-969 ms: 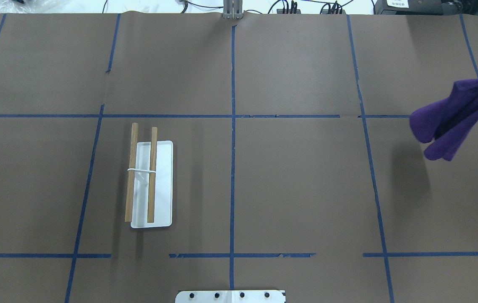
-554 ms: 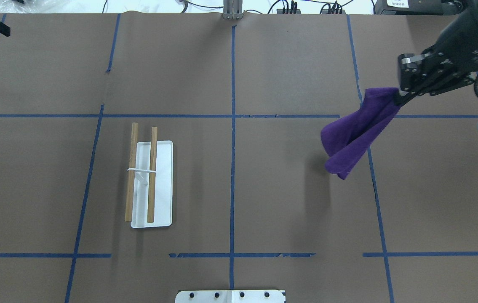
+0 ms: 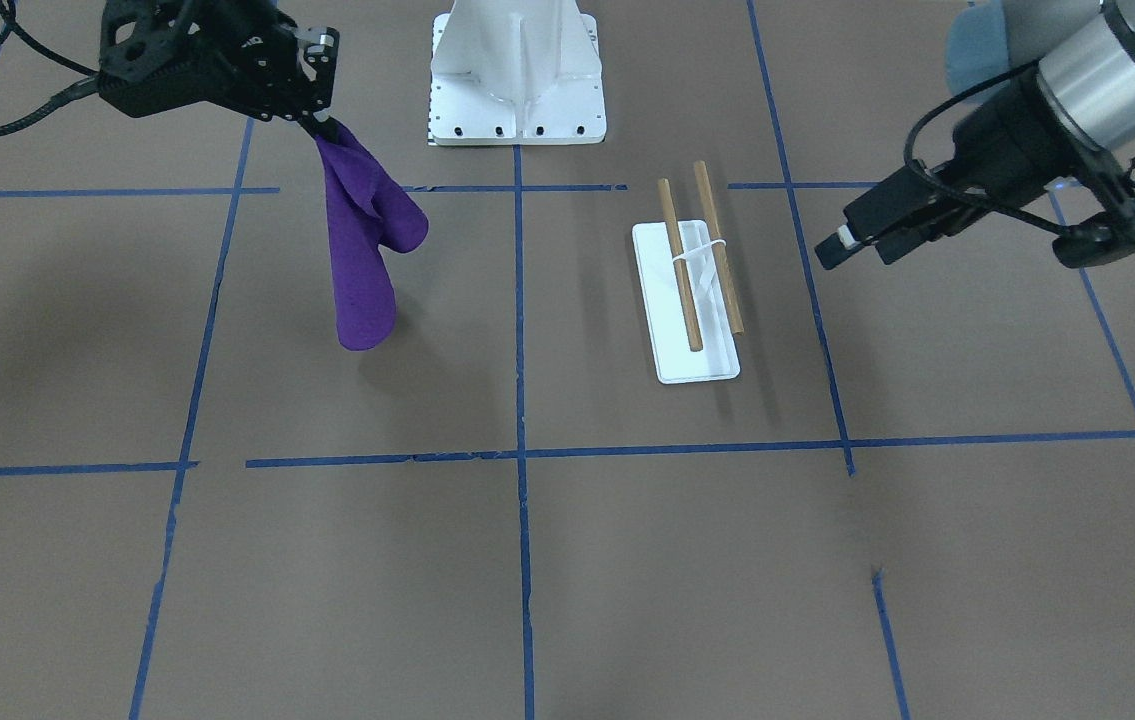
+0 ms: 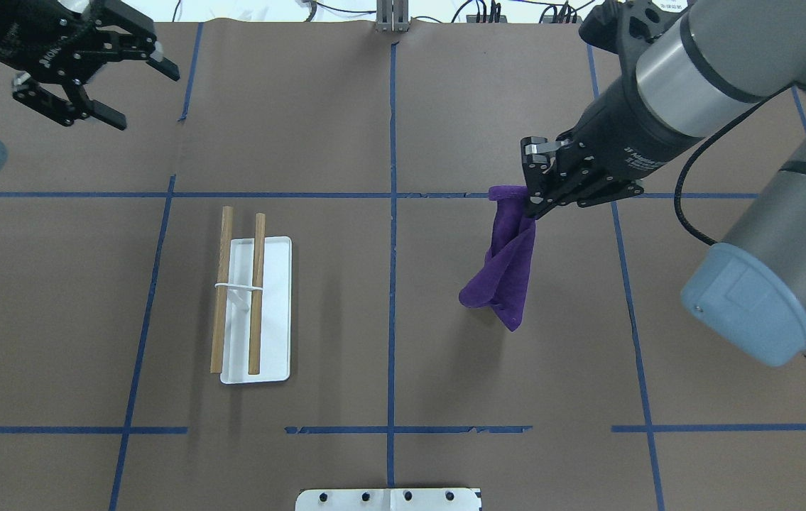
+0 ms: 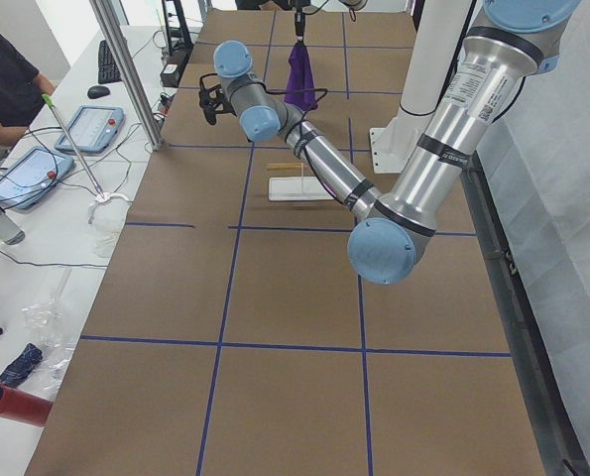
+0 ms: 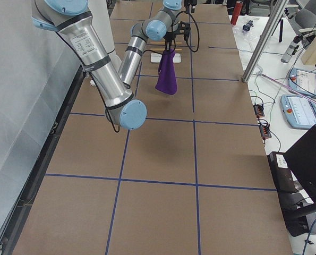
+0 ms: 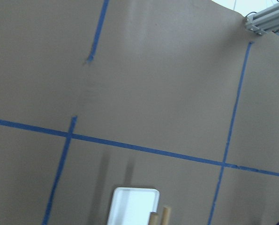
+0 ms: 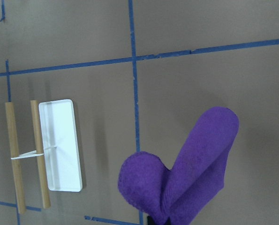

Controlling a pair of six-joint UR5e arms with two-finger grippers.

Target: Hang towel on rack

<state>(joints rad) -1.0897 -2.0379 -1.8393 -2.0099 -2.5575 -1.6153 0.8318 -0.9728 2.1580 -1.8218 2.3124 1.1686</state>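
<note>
The deep-purple towel [image 4: 505,259] hangs folded from my right gripper [image 4: 532,210], which is shut on its top edge, above the table right of centre. It also shows in the front view [image 3: 359,240], the right wrist view [image 8: 195,173] and the exterior right view [image 6: 167,73]. The rack [image 4: 255,305], a white base with two tan dowels, stands left of centre; it shows in the front view [image 3: 697,290] and the right wrist view [image 8: 41,154]. My left gripper [image 4: 136,92] is open and empty at the far left, well behind the rack.
The large white bolted pedestal [image 3: 519,70] stands at the robot's edge of the table. Blue tape lines [image 4: 392,284] divide the brown table cover. An operator [image 5: 2,69] and tablets sit beyond the table's far edge.
My right arm has carried the towel leftward from the table's right edge toward the middle. My left arm has come into view at the far left corner.
</note>
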